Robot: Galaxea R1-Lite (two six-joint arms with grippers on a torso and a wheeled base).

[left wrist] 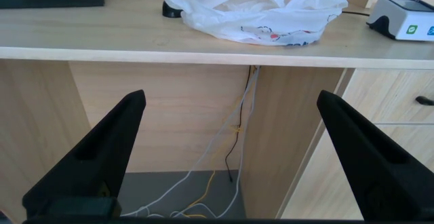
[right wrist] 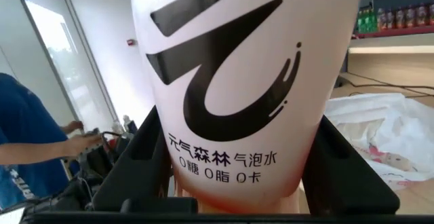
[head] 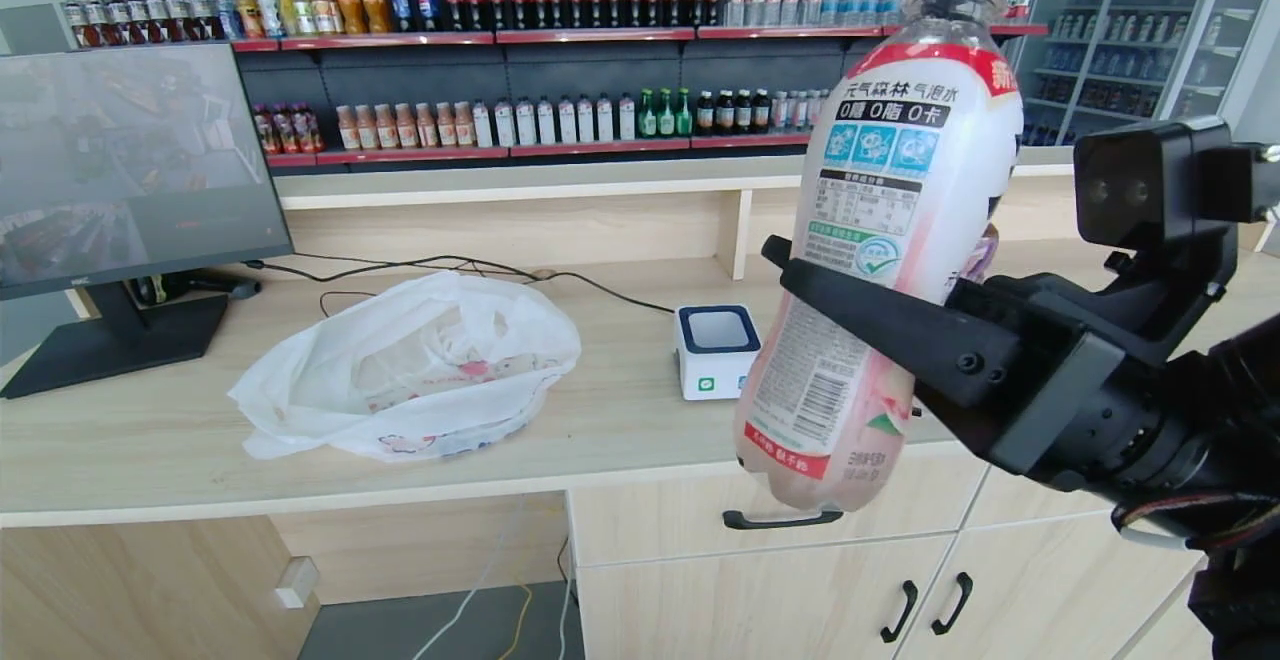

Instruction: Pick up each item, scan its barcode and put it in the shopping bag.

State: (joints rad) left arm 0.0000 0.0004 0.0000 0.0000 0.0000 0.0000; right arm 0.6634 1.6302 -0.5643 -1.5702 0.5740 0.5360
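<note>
My right gripper (head: 900,310) is shut on a drink bottle (head: 880,270) with a white and pink label and a dark cap. It holds the bottle upright and high, close to the head camera, above the counter's front edge and to the right of the scanner. The bottle's barcode faces the head camera. In the right wrist view the bottle (right wrist: 237,95) sits between the fingers (right wrist: 146,156). The small white scanner (head: 716,348) stands on the wooden counter (head: 620,410). The white shopping bag (head: 410,380) lies left of it, with items inside. My left gripper (left wrist: 230,156) hangs open below the counter edge, holding nothing.
A monitor (head: 130,180) on a black stand occupies the counter's left end, with cables trailing behind the bag. Shelves of bottled drinks (head: 560,50) line the back wall. Drawers and cupboard doors (head: 800,560) lie under the counter at the right.
</note>
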